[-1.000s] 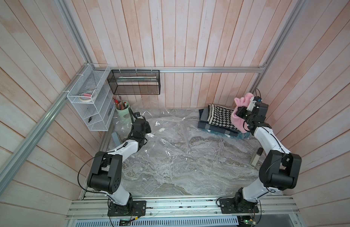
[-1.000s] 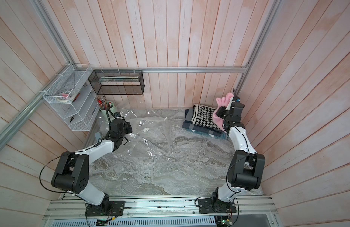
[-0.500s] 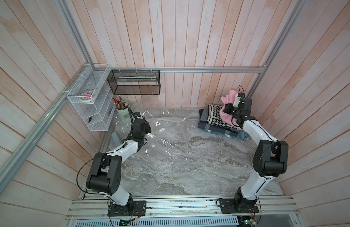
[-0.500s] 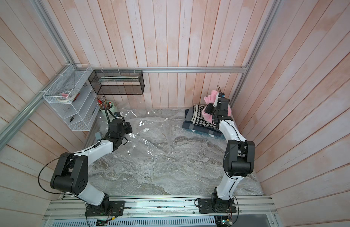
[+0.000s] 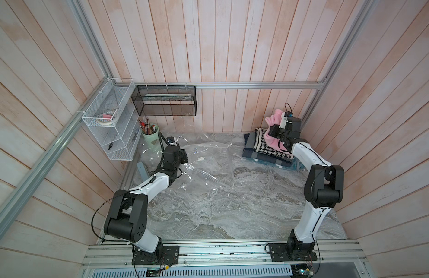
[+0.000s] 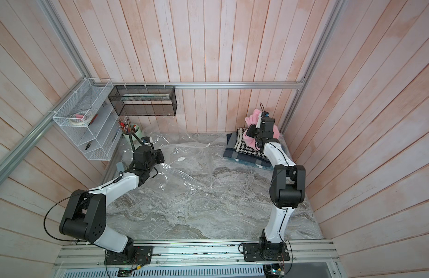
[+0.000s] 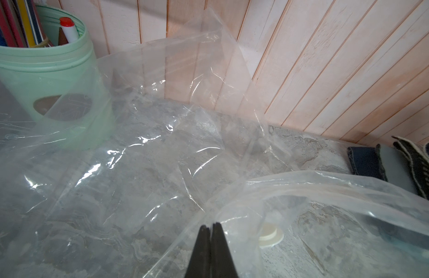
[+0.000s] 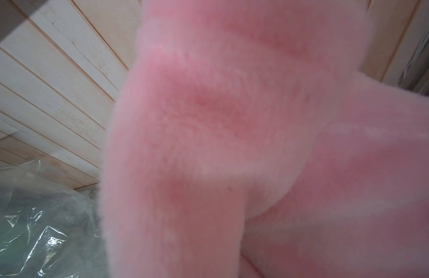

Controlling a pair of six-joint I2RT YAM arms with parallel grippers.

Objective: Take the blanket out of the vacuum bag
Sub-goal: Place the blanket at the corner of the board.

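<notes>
The vacuum bag (image 5: 208,163) lies slack and crumpled across the far left part of the surface (image 5: 232,216), one flap standing up against the wall beside the green cup (image 7: 52,84). Nothing shows through the clear film but the marbled top beneath it, the cup and the plank wall. The left pincer (image 7: 211,227) is closed, its tips nipping a fold of the plastic just beside the round white valve (image 7: 271,237).

The pink blanket (image 5: 272,119) is out of the bag. It is bunched up in the far right corner, above a pile of folded blankets (image 5: 264,150). The right pincer (image 5: 273,134) is buried in the fleece. Its wrist view is nearly all pink fur, so the tips themselves are hidden, but it appears to be clamped shut on a gathered handful.

By my reckoning the removal is as good as done and only setting the blanket down remains. The fleece looks light, soft and floppy, so it will droop and trail from any single hold. A thick bunched fold is a safer grip than a loose edge. The bag is thin and slippery and will slide or lift with the slightest tug, so pinning it near the stiffer seal edge seems wise
</notes>
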